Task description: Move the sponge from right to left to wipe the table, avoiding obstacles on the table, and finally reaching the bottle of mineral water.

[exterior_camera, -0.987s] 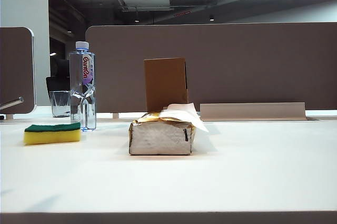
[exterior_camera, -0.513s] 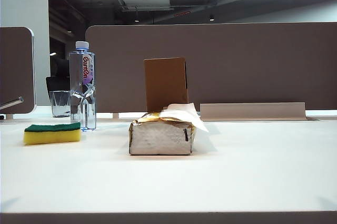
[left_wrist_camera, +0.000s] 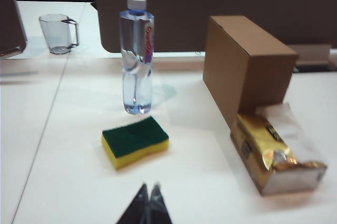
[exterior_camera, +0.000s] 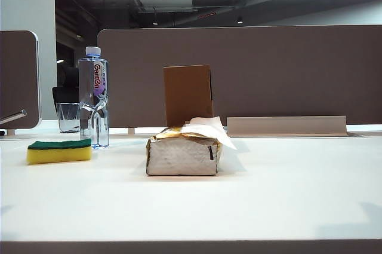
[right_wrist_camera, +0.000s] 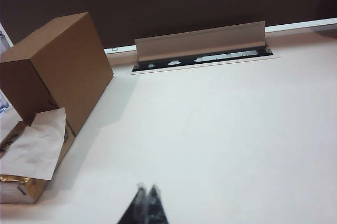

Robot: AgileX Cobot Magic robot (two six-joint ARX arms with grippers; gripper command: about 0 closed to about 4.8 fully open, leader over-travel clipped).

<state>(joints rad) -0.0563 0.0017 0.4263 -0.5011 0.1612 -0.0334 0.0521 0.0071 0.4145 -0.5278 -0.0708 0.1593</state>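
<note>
On your worktop the cardboard box and tissue pack stood mid-surface, and the sponge already lay at the left, just beside the bottle of mineral water. Your left pincer and right pincer were both pressed together and pinched nothing, hovering above the surface, so the wipe looked finished.

only readable text: red "ganten" lettering running vertically on label of bottle of mineral water, standing at table's left beside sponge; same red lettering glimpsed on label in left wrist view, too blurred to spell out; small print above it on label illegible; dark marks on gold tissue pack too blurred to read; brown cardboard box plain, no print
</note>
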